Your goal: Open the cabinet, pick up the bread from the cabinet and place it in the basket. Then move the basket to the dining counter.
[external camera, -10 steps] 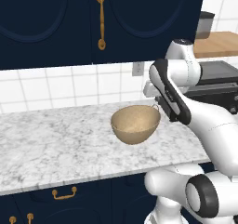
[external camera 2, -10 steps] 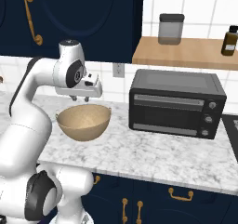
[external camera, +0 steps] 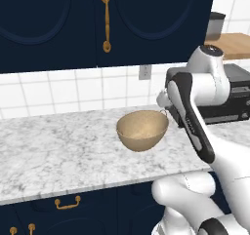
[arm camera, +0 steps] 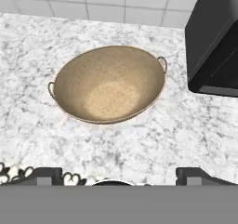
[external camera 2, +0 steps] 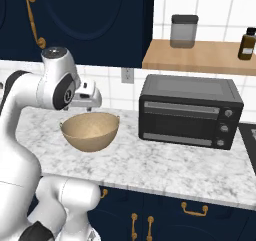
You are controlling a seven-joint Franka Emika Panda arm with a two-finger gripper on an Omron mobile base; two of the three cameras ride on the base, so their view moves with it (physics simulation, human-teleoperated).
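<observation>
**Empty basket waits under closed cabinet**

We see the basket [arm camera: 109, 83] sitting on the marble counter [external camera: 53, 151] beside the black oven [external camera 2: 189, 111], nothing inside. It looks light and rigid; its rim or small loops seem best to hold. Our gripper [arm camera: 116, 175] hovers above it, fingers spread wide and empty. The cabinet [external camera: 146, 19] is shut.

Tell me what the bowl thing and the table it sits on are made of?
The basket looks woven, like wicker or straw: matte tan with a fine grainy texture and thin loops at its rim, though the render could pass for rough clay. The counter under it looks like polished marble: white with grey veins. The oven beside it looks like black metal with a glass door.
</observation>
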